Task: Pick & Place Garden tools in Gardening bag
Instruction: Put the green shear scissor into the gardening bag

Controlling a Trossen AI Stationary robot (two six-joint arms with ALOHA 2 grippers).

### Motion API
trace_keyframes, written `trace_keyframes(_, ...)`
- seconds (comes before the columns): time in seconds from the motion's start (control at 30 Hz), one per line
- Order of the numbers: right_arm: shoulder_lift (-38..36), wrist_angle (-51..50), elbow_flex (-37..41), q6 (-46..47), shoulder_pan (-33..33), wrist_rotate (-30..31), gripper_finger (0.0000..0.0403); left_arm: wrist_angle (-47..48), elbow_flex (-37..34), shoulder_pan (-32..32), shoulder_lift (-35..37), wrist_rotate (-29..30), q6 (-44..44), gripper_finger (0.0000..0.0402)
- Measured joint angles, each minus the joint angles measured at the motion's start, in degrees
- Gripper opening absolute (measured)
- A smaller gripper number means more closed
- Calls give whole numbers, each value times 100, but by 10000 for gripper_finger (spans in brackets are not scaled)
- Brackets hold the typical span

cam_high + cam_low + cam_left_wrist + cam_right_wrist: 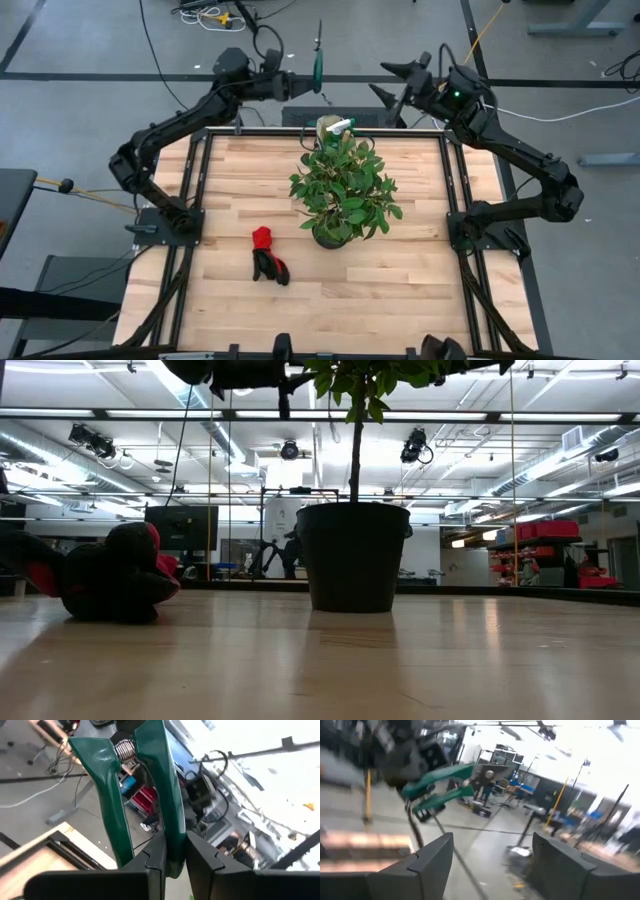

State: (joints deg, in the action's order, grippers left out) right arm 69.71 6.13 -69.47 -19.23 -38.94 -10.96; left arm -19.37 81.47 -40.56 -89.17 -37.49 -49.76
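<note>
Red-and-black gloves (268, 256), one bundled heap, lie at lower centre on the table (400, 300), bare wood all around. One potted plant (343, 190) stands mid-frame. Past the table's top edge, the left gripper (303, 85) clamps green-handled shears (318, 62); the right gripper (392, 82) gapes wide, empty.

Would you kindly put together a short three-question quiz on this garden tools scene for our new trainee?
1. True or false: the left gripper is shut on the green-handled shears.
2. What lies on the table beside the potted plant? A) trowel B) red-and-black gloves C) hose
3. Fill in: the right gripper is ____.

Key: 1 true; 2 B; 3 open, holding nothing, raised past the table's far edge.
</note>
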Motion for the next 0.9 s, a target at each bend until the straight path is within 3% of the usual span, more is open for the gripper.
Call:
trace_keyframes(0.5, -4, -479, 259, -5144, 2, 243, 275, -100, 0, 478, -19, 21, -782, 54)
trace_keyframes(0.73, -4, -492, 489, -6789, 55, 74, 275, -97, 0, 553, -19, -27, -1008, 55)
trace_keyframes(0.9, -4, -402, 498, -7399, 222, 51, 269, -99, 0, 558, -19, -27, -1160, 56)
